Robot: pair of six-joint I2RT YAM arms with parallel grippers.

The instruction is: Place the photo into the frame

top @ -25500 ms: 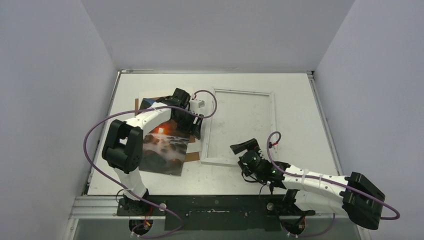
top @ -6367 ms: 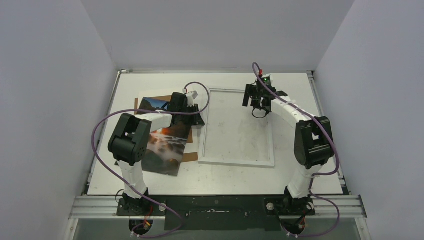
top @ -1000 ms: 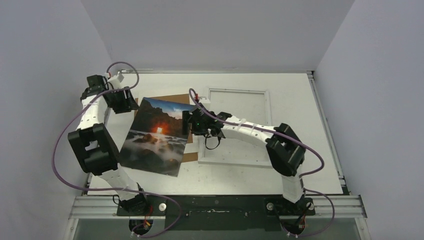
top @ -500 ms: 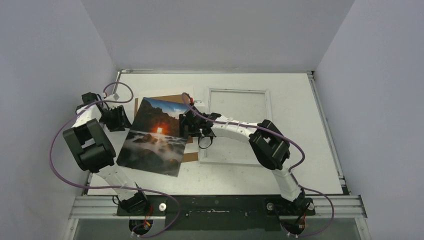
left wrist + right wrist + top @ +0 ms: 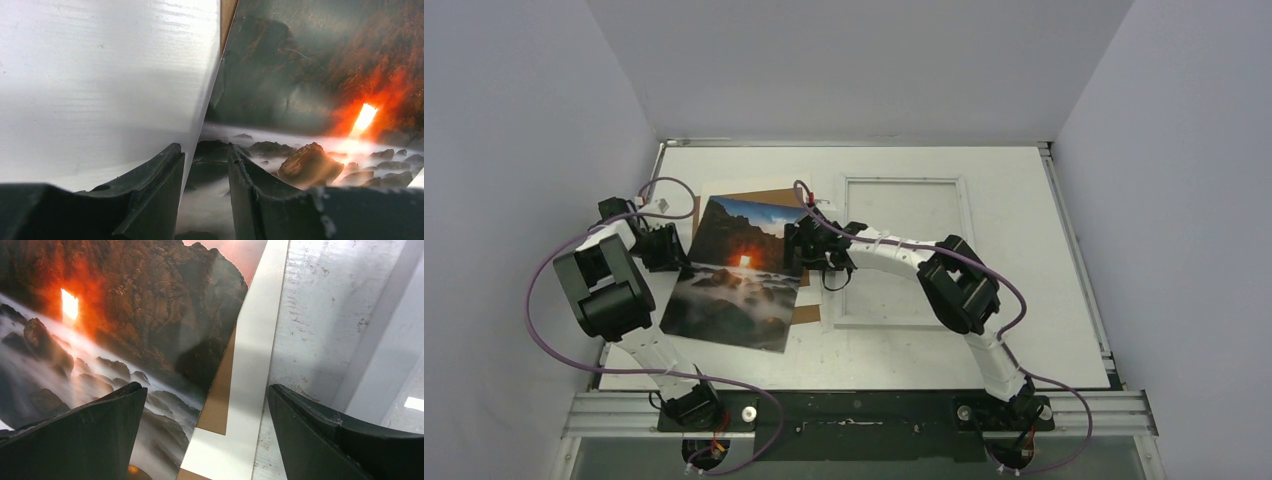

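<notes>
The thin, probably floppy photo (image 5: 729, 275) called for edge grips: left gripper (image 5: 204, 152) narrow astride one edge, right gripper (image 5: 207, 390) wide above the opposite.

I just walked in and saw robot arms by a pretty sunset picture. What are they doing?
Two robot arms are working on a photo that belongs in the white frame beside it. The left gripper straddles the photo's left edge, its jaws slightly apart. The right gripper hangs wide open over the photo's right edge. The photo is not in the frame yet.
</notes>
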